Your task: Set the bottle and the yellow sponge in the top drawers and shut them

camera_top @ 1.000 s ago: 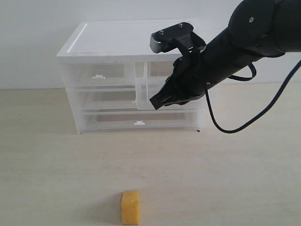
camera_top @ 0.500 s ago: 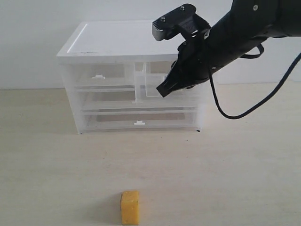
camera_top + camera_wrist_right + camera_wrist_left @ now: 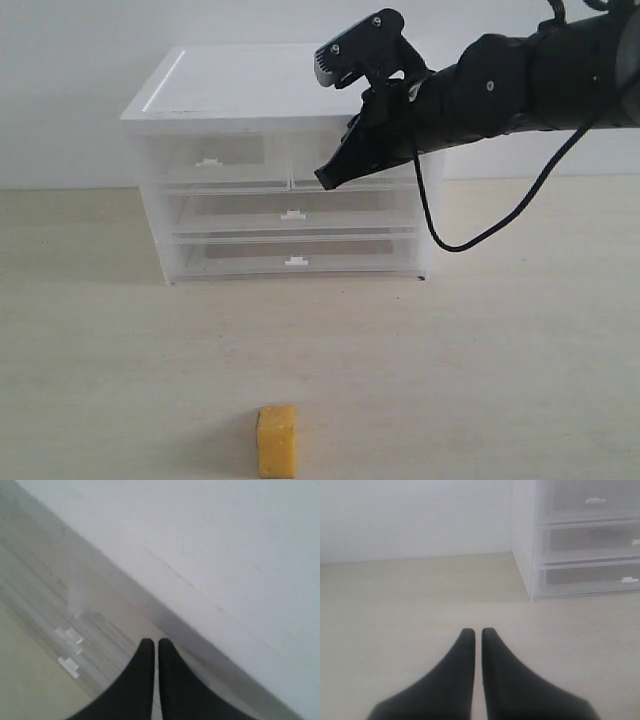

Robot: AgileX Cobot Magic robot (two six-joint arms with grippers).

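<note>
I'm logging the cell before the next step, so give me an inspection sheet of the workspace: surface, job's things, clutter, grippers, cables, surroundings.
Surface: pale wood-grain table, no spills seen.
Job's things: yellow sponge stands alone in front of the drawer unit; left top drawer and right top drawer both look pushed in; bottle not seen.
Clutter: nothing seen.
Grippers: right gripper shut, tips at the right top drawer's front; left gripper shut, empty, above the table.
Cables: black cable hangs in a loop before the drawer unit's right end.
Surroundings: plain white wall.

Yellow sponge (image 3: 277,441) stands upright, well apart from the shut top drawers (image 3: 215,152).
</note>
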